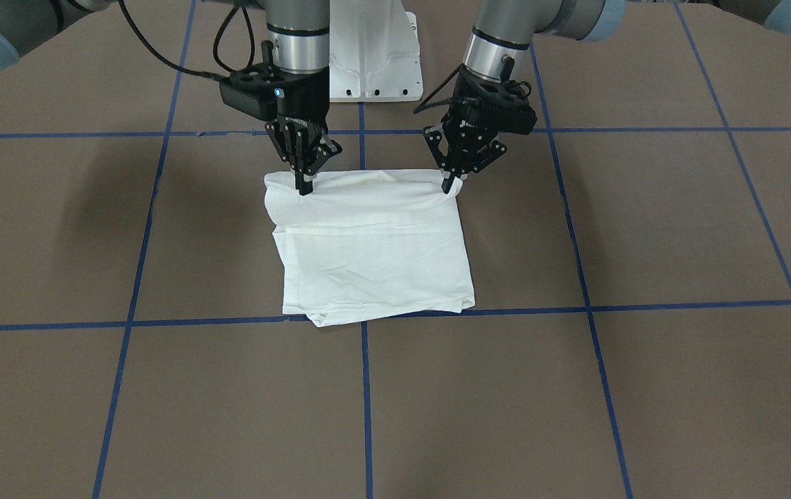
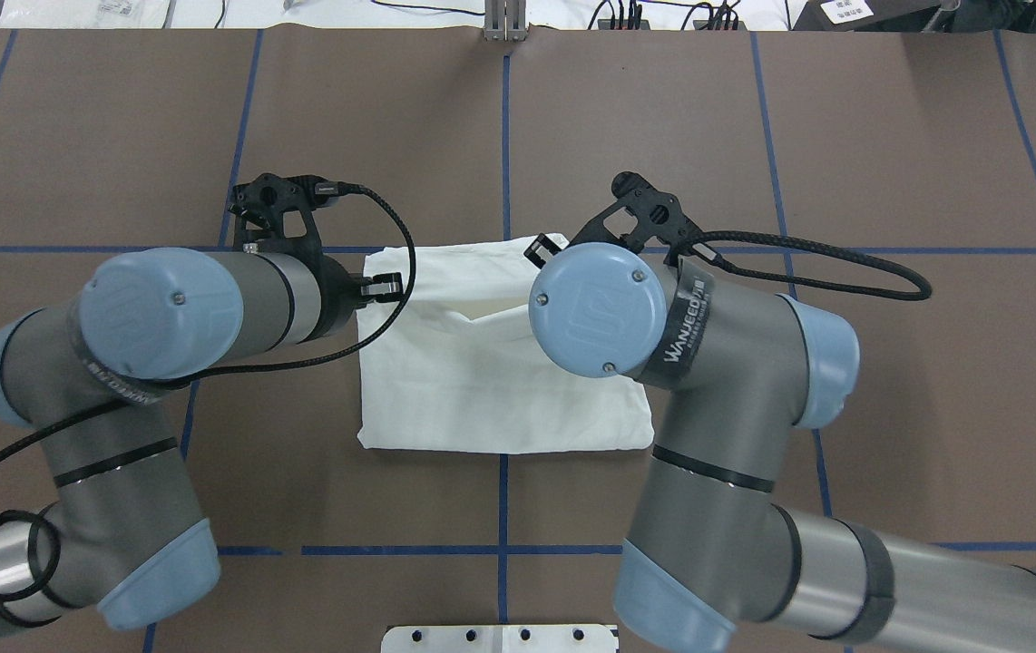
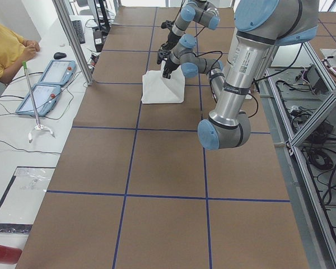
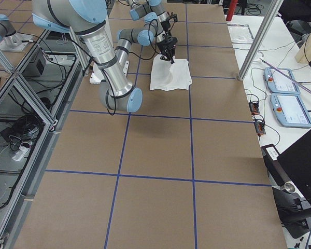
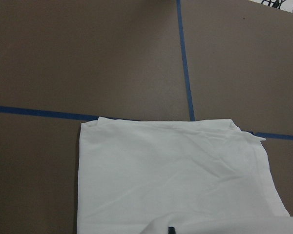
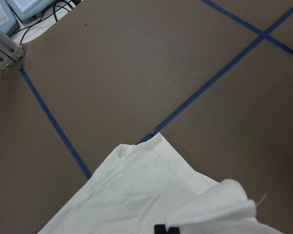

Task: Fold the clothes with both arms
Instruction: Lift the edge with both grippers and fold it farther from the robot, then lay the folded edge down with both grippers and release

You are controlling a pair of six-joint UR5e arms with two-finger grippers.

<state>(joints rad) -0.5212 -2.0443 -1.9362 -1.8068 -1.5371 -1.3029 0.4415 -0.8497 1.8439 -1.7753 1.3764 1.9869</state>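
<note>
Shirt: white T-shirt [image 1: 375, 249] is already a compact rectangle, held edge lifted just in front of the pedestal base [image 1: 375, 62]
Left gripper [image 1: 449, 184]: pinched tight on one base-side corner
Right gripper [image 1: 304, 186]: same deal, clamped on the other base-side corner
Progress: mostly done imo, probably one more fold away from the base, then let go

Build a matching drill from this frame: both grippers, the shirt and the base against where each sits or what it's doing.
Things:
1. left gripper
2. right gripper
3. shirt
4. base

Places or states:
a. white metal with bolt holes, top middle of the front view
b. partly folded, lying across blue tape lines
c. pinching the shirt, on the left of the front view
d. pinching the shirt, on the right of the front view

Pairs: 1-d, 2-c, 3-b, 4-a
</note>
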